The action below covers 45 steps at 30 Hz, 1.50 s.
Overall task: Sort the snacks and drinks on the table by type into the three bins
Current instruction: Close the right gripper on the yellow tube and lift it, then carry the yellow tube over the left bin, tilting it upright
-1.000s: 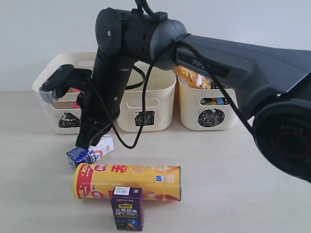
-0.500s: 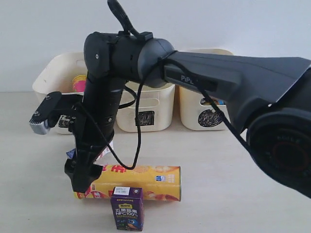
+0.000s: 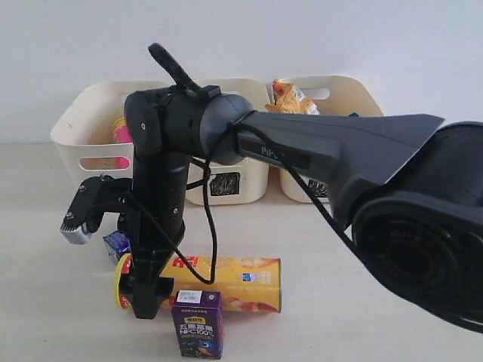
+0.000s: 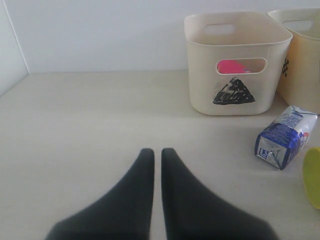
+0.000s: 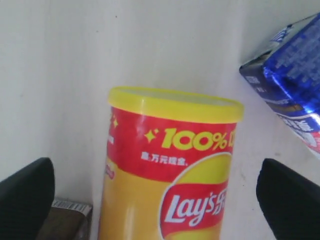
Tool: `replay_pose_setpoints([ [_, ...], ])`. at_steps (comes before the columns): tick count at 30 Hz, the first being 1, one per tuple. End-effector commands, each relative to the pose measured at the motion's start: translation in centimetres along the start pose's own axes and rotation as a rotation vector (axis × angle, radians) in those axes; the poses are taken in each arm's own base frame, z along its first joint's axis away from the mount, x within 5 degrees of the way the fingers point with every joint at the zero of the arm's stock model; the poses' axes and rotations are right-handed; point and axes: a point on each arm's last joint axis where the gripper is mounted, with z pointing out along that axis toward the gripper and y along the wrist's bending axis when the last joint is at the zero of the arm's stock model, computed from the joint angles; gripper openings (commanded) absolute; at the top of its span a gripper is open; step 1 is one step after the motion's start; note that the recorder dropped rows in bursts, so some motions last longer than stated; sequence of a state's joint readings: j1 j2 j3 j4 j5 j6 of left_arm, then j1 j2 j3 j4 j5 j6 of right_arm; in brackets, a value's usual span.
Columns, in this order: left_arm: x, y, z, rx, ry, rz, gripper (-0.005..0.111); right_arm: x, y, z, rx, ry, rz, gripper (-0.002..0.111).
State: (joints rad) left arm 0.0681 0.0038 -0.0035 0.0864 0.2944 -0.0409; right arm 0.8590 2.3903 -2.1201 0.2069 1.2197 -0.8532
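Observation:
The yellow-orange Lay's tube lies on its side on the table. My right gripper has come across to its lidded left end. It stands open, one finger on each side of the tube, not touching it. The dark purple juice box stands just in front of the tube. The blue-and-white milk box lies behind the tube's lid. My left gripper is shut and empty, well above the table, facing the triangle bin. The pink tube is in that bin.
The three bins stand in a row at the back: triangle, square and circle. An orange bag sticks out of the circle bin. The right arm's cable and wrist camera hang near the milk box.
My right arm has swung down and forward, from above the milk box to the tube's lid end. Its open fingers now straddle the tube. The objects have not moved.

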Motion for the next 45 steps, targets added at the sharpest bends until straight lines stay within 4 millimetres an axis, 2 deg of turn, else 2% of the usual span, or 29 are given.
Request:
replay_pose_setpoints([
  [1, 0.1, 0.0, 0.0, -0.002, 0.001, 0.007, 0.004, 0.4, -0.2, 0.8, -0.001, 0.029, -0.002, 0.1],
  [8, 0.1, 0.0, 0.0, -0.002, 0.001, 0.007, 0.004, 0.9, -0.5, 2.6, -0.014, 0.068, -0.006, 0.098],
  [10, 0.1, 0.0, 0.0, -0.002, 0.001, 0.007, 0.004, 1.0, -0.5, 2.8, -0.016, 0.072, -0.006, 0.082],
  [11, 0.1, 0.0, 0.0, -0.002, 0.001, 0.007, 0.004, 1.0, -0.5, 2.7, -0.01, 0.077, 0.001, 0.062],
  [12, 0.1, 0.0, 0.0, -0.002, 0.001, 0.007, 0.004, 1.1, -0.6, 2.7, -0.004, 0.083, -0.003, 0.048],
  [13, 0.1, 0.0, 0.0, -0.002, 0.001, 0.007, 0.004, 1.2, -0.7, 2.6, 0.014, 0.101, -0.013, 0.016],
  [14, 0.1, 0.0, 0.0, -0.002, 0.001, 0.007, 0.004, 1.4, -0.8, 2.6, 0.025, 0.113, -0.015, 0.0],
  [15, 0.1, 0.0, 0.0, -0.002, 0.001, 0.007, 0.004, 1.5, -1.0, 2.5, 0.04, 0.13, -0.024, 0.003],
  [19, 0.1, 0.0, 0.0, -0.002, 0.001, 0.007, 0.004, 1.7, -1.2, 2.4, 0.067, 0.158, -0.039, 0.002],
  [23, 0.1, 0.0, 0.0, -0.002, 0.001, 0.007, 0.004, 1.4, -1.1, 0.7, 0.092, 0.136, -0.044, 0.002],
  [27, 0.1, 0.0, 0.0, -0.002, 0.001, 0.007, 0.004, 0.6, -0.6, -4.7, 0.18, 0.069, -0.054, 0.0],
  [32, 0.1, 0.0, 0.0, -0.002, 0.001, 0.007, 0.004, 0.1, 0.2, -8.7, 0.242, 0.009, -0.04, 0.0],
  [36, 0.1, 0.0, 0.0, -0.002, 0.001, 0.007, 0.004, -1.1, -0.1, -12.2, 0.4, -0.183, 0.052, 0.0],
  [37, 0.1, 0.0, 0.0, -0.002, 0.001, 0.007, 0.004, -2.0, -0.7, -13.3, 0.484, -0.321, 0.138, 0.0],
  [41, 0.1, 0.0, 0.0, -0.002, 0.001, 0.007, 0.004, -4.1, -1.7, -15.3, 0.601, -0.646, 0.222, 0.0],
  [45, 0.1, 0.0, 0.0, -0.002, 0.001, 0.007, 0.004, -4.9, -2.1, -16.6, 0.689, -0.798, 0.218, 0.0],
])
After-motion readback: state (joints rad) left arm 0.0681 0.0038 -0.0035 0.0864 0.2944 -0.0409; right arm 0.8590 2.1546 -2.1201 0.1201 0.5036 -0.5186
